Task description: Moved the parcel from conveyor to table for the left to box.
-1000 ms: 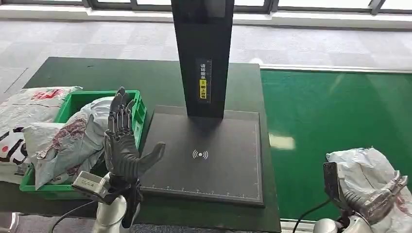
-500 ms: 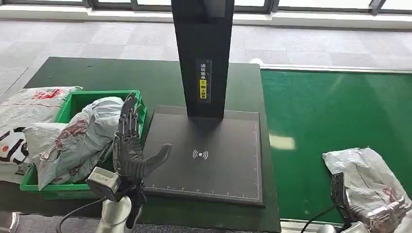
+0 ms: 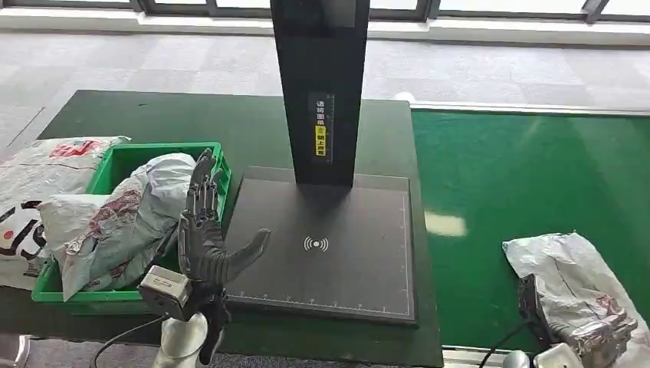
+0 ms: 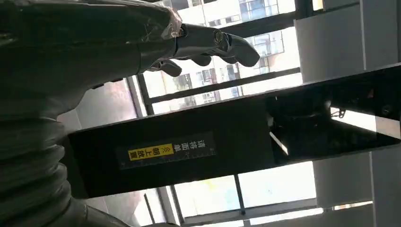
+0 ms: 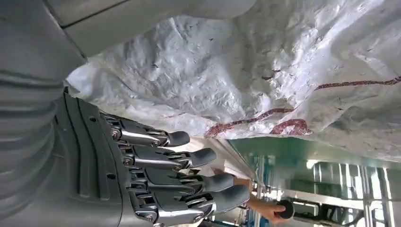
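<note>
The parcel (image 3: 571,284), a crinkled grey-white poly bag, is lying on the green conveyor (image 3: 521,192) at the lower right of the head view. I am holding my right hand (image 3: 602,337) over its near part, fingers (image 5: 189,163) held straight and slightly apart, not closing on anything. It looks light, soft and slippery, so I judge a bunched fold gives the best hold. My left hand (image 3: 203,230) is waiting upright beside the desk's (image 3: 153,115) green bin (image 3: 115,157), fingers close together, holding nothing.
</note>
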### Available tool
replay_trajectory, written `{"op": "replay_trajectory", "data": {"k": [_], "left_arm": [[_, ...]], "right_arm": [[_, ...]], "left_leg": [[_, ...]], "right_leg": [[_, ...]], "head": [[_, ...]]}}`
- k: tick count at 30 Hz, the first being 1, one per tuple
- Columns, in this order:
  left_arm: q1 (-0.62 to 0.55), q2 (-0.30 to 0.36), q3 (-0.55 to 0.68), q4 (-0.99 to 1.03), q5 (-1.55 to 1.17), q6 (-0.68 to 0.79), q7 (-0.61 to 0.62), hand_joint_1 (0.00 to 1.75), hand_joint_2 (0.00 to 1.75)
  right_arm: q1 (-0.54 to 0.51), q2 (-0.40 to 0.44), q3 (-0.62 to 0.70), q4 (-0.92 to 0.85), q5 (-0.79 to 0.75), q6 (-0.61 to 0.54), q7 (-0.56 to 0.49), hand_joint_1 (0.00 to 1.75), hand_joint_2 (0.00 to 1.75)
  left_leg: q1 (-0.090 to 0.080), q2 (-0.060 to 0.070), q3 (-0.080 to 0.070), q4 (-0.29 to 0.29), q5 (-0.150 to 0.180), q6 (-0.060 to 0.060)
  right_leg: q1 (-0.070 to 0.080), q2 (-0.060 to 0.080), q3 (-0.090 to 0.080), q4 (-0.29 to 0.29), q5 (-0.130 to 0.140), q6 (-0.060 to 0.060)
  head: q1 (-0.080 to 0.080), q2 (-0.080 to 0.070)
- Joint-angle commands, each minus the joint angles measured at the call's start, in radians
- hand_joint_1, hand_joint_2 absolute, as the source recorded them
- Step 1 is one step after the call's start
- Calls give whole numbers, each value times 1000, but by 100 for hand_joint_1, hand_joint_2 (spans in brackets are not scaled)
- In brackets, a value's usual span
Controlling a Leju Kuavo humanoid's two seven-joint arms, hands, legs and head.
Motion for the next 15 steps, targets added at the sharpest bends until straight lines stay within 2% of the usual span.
{"op": "replay_trajectory", "data": {"k": [1, 10, 12, 15], "left_arm": [[49, -17, -1, 16, -1, 5, 7, 0, 175], [61, -25, 9, -12, -9, 10, 19, 0, 175], [60, -25, 13, -13, -12, 8, 23, 0, 175], [54, -26, 18, -11, -15, -1, 28, 0, 175]], "right_arm": [[-70, -61, 76, 170, -3, 2, 9, 0, 175], [-137, -75, 106, 318, -3, 2, 28, 0, 175], [-182, -78, 66, 420, -3, 26, -5, 0, 175], [-202, -84, 34, 481, -3, 89, -18, 0, 175]], "left_leg": [[0, 2, 2, -2, 0, 1], [0, 4, 4, -4, 0, 2], [0, 4, 3, -2, 0, 1], [0, 5, 4, -4, 0, 2]], "right_leg": [[0, 1, 1, -2, 0, -1], [1, 2, 3, -4, 2, -2], [1, 2, 1, -2, 1, -1], [1, 3, 3, -4, 2, -2]], "head": [[0, 0], [0, 0], [0, 0], [0, 0]]}}
